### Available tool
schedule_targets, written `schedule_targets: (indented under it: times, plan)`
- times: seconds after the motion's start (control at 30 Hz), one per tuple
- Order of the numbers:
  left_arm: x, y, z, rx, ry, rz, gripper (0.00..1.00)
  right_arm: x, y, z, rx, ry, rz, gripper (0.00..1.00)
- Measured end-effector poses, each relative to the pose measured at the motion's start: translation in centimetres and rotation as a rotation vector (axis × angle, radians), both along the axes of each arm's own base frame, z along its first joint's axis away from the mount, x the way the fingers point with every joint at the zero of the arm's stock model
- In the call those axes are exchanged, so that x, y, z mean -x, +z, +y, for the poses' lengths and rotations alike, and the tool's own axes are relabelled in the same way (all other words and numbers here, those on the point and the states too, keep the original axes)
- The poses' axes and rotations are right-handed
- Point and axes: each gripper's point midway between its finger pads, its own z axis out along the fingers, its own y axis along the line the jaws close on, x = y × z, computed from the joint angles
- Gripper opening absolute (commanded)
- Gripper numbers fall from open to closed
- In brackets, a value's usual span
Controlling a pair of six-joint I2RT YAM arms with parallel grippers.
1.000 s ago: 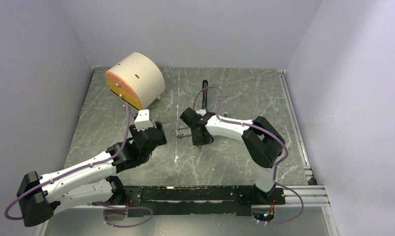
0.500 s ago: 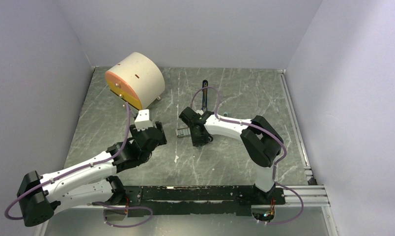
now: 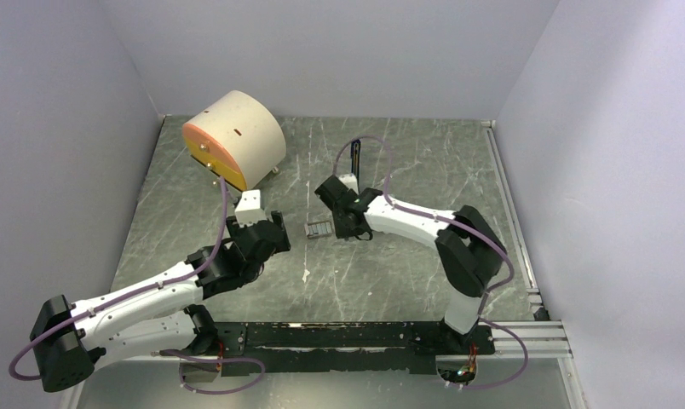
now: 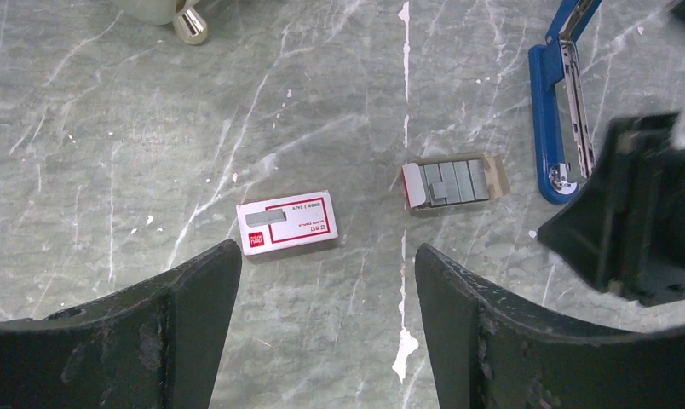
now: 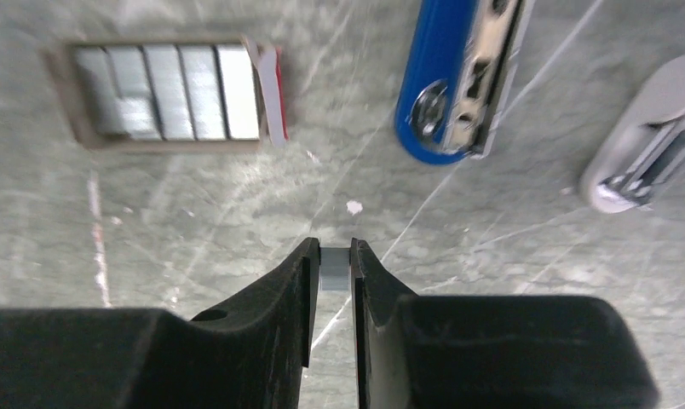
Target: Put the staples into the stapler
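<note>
In the right wrist view my right gripper [image 5: 333, 257] is shut on a short silvery strip of staples [image 5: 333, 267], held just above the table. An open cardboard tray with more staples [image 5: 169, 92] lies ahead to the left. The blue stapler [image 5: 452, 78] lies open ahead to the right, its metal channel showing. The left wrist view shows my left gripper [image 4: 326, 266] open and empty, well above the table. A red-and-white box [image 4: 286, 221] lies just beyond it. Farther right are the tray [image 4: 452, 181] and the stapler [image 4: 561, 111].
A large beige cylinder with an orange face [image 3: 234, 149] stands at the back left. A light-grey oblong piece [image 5: 646, 145] lies right of the stapler. The black body of the right gripper [image 4: 637, 213] fills the right side of the left wrist view.
My right gripper has closed on a staple strip and moved from the tray toward the back, nearer the stapler. The left arm has stayed still.
</note>
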Motion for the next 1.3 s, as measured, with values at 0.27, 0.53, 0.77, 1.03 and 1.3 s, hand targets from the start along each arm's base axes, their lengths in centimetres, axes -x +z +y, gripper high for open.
schedule_targets:
  times: [0.27,0.53,0.77,1.03,1.3]
  plan:
    - [0.3,-0.3,-0.7,0.025,-0.030,0.025,0.79,-6.1,6.2,-1.8,-0.118,-0.116,-0.228,0.23]
    - [-0.1,-0.1,-2.6,0.100,-0.059,0.053,0.79,-10.4,7.0,-4.6,-0.145,-0.198,-0.302,0.23]
    - [-0.2,-0.8,-4.5,0.172,-0.092,0.100,0.77,-11.5,5.1,-4.4,-0.145,-0.186,-0.285,0.23]
    - [0.0,-1.8,-6.0,0.215,-0.119,0.149,0.77,-11.8,2.9,-3.8,-0.140,-0.174,-0.251,0.23]
    - [0.1,-1.7,-6.3,0.232,-0.126,0.154,0.77,-12.1,2.1,-3.5,-0.137,-0.171,-0.240,0.23]
